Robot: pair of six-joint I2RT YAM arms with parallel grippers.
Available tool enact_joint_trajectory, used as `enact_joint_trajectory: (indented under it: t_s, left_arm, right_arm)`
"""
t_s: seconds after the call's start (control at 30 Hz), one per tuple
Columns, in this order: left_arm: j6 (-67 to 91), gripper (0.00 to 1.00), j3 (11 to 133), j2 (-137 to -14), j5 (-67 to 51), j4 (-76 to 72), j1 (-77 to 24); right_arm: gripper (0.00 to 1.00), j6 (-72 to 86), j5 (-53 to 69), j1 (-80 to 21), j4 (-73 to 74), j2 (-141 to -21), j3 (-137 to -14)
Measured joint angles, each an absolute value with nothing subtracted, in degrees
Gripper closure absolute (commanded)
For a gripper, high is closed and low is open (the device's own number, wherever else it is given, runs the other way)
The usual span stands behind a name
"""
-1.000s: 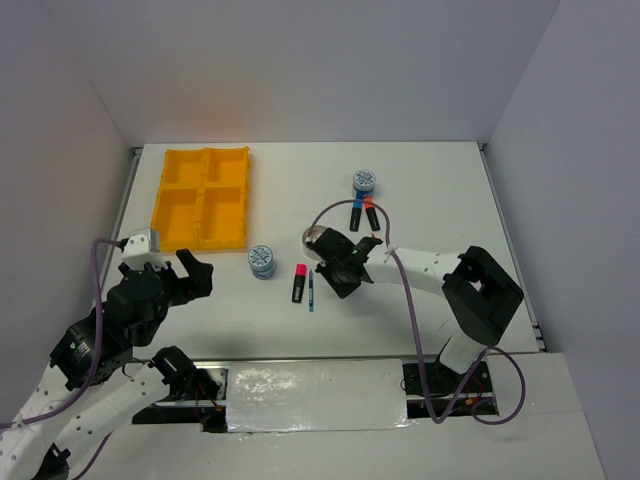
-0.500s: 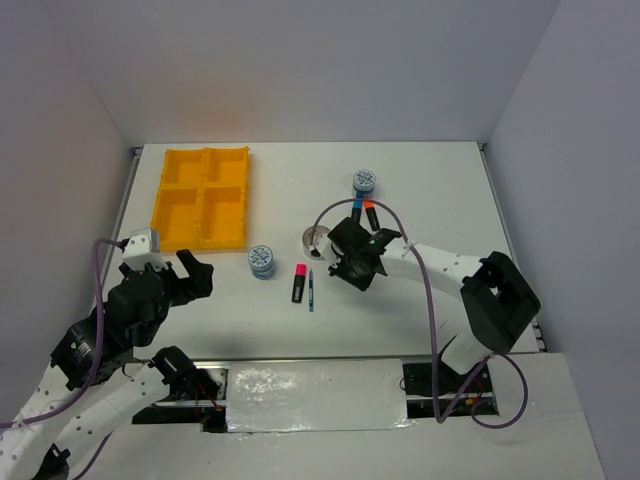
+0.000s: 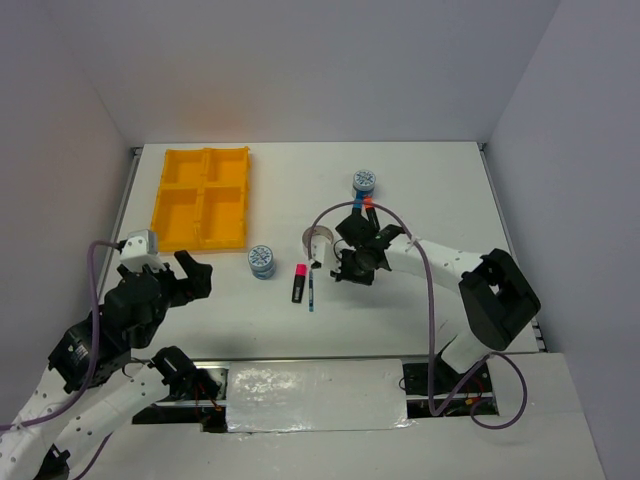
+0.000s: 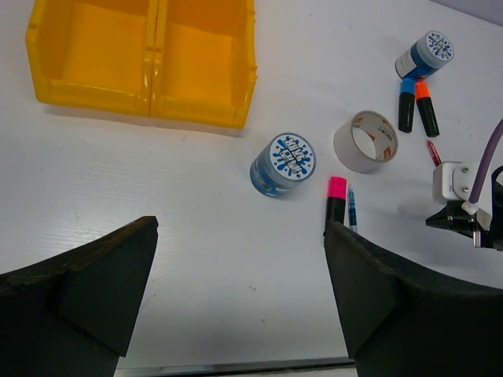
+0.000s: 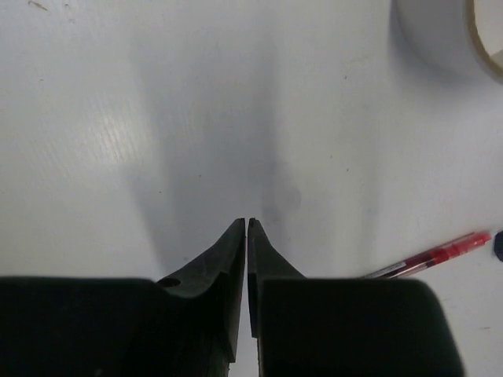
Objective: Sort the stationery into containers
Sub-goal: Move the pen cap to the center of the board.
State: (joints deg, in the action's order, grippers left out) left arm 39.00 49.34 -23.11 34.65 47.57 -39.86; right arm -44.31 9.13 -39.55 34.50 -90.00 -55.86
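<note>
My right gripper (image 5: 247,225) hangs clenched on nothing, tips pressed together just above the table (image 5: 118,118) at mid-scene. The ring (image 5: 440,35) stands close on its far-left side and the red pen (image 5: 432,257) lies just beside it. My left gripper (image 4: 240,290) is spread wide and holds nothing at the near left, well apart from all the stationery. The tray (image 3: 203,190) sits far left. All the stationery lies on the table outside it. The near tub (image 3: 262,261) is just off the tray's near-right corner, with the pink highlighter (image 3: 299,283) and teal pen (image 3: 311,290) side by side to its right. The far tub (image 3: 364,181) stands farther back, with the blue highlighter (image 4: 406,104) and orange highlighter (image 4: 427,110) just beside it.
</note>
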Motion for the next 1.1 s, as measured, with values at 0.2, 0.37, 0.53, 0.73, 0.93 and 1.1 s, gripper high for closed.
enact_joint_trajectory:
  t_s: [0.2,0.37,0.53,0.73,0.93,1.1]
  left_arm:
    - [39.0,0.01,49.3,-22.9,34.7,47.6,-39.9]
    - [39.0,0.01,49.3,-22.8,34.7,47.6,-39.9]
    - [39.0,0.01,49.3,-22.6,34.7,47.5,-39.9]
    - [39.0,0.01,49.3,-22.6,34.7,47.5,-39.9]
    - [39.0,0.01,49.3,-22.6,34.7,47.5,-39.9]
    - [39.0,0.01,49.3,-22.6,34.7,47.5,-39.9]
  right_arm:
    - [0.89,-47.3,10.3,-39.6,33.8,-91.5,-55.7]
    - [0.77,-47.5,10.3,-39.6,33.8,-93.1,-55.7]
    - [0.64,-47.4,10.1,-39.6,33.8,-93.1,-55.7]
    - [0.34,-46.5,10.5,-38.9,33.5,-90.4,-55.7]
    - [0.0,-41.3,11.4,-36.4,32.1,-82.9,-55.8]
    - [0.0,-18.8,-3.4,-36.6,22.6,-75.3,-56.6]
